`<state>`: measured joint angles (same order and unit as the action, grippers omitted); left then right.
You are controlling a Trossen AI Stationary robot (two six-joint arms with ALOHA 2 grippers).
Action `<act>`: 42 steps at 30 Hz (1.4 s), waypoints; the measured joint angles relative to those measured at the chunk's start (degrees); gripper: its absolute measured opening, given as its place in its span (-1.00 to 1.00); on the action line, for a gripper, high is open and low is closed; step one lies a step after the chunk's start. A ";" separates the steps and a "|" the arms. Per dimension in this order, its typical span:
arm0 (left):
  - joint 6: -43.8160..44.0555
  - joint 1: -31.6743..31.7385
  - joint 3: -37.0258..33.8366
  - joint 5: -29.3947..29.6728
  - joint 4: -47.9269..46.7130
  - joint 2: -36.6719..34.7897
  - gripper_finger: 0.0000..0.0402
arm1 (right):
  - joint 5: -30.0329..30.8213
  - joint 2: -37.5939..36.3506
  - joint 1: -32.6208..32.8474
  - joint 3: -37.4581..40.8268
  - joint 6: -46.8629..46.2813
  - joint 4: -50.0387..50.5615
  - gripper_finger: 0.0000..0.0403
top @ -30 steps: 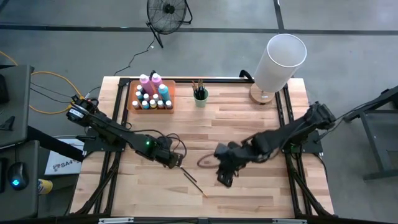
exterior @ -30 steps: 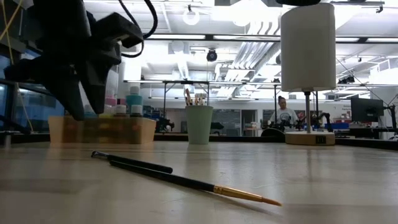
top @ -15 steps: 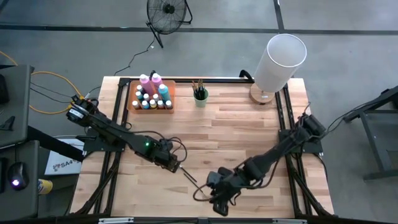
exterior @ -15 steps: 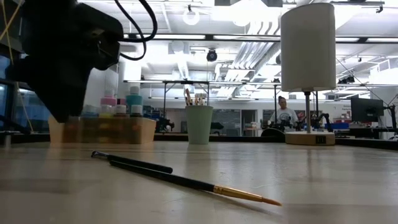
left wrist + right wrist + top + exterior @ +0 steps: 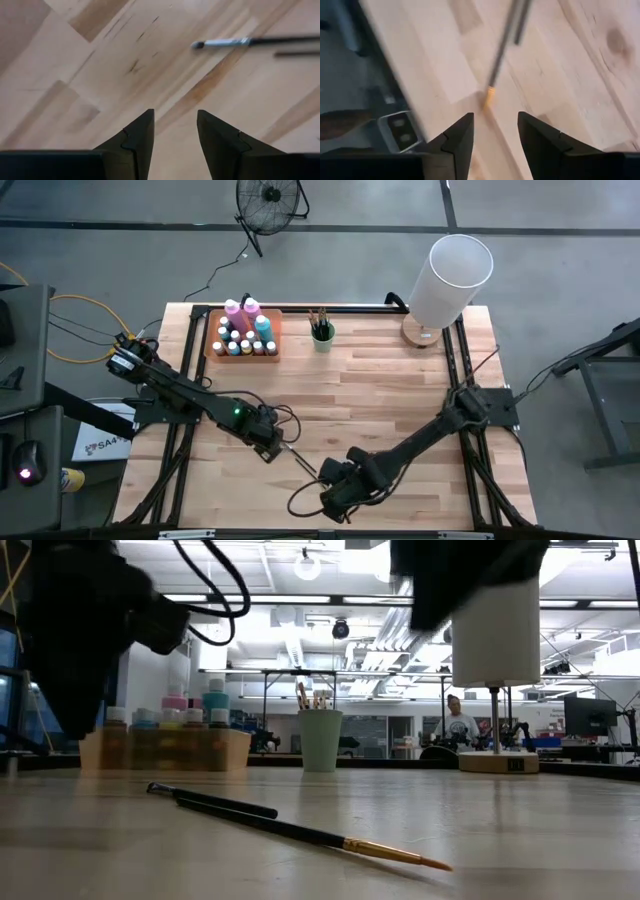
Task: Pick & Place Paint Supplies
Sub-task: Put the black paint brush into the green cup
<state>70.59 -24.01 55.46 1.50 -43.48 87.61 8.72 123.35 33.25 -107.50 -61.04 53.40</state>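
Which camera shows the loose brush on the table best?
The low view: the brush lies full length, its tip clear. The high view shows a thin line, and each wrist view shows only one end.

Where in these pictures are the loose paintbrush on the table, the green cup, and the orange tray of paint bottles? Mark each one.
paintbrush (image 5: 290,831): low view, middle of its dark handle.
green cup (image 5: 320,742): low view, front wall of the cup.
orange tray (image 5: 212,347): high view, its left rim.
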 joint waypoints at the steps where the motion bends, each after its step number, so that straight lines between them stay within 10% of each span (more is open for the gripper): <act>1: -1.75 0.00 0.00 0.01 -0.84 0.00 -0.28 | -0.40 1.02 -0.20 -0.60 -0.68 0.92 -0.29; 13: -13.10 -0.02 0.00 3.23 -13.34 0.00 -0.28 | -6.55 5.78 0.29 -2.32 -0.75 -1.55 -0.55; 27: -15.29 -0.02 0.00 4.61 -13.30 0.00 -0.28 | -4.23 10.48 1.01 -2.32 -0.09 -2.94 -0.10; 42: -16.36 -0.02 0.00 4.75 -13.41 -0.02 -0.28 | -1.46 12.19 1.01 -2.36 -1.74 -2.73 -0.25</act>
<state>54.24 -24.03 55.46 6.26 -56.88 87.59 7.26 135.54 34.26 -109.86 -62.78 50.67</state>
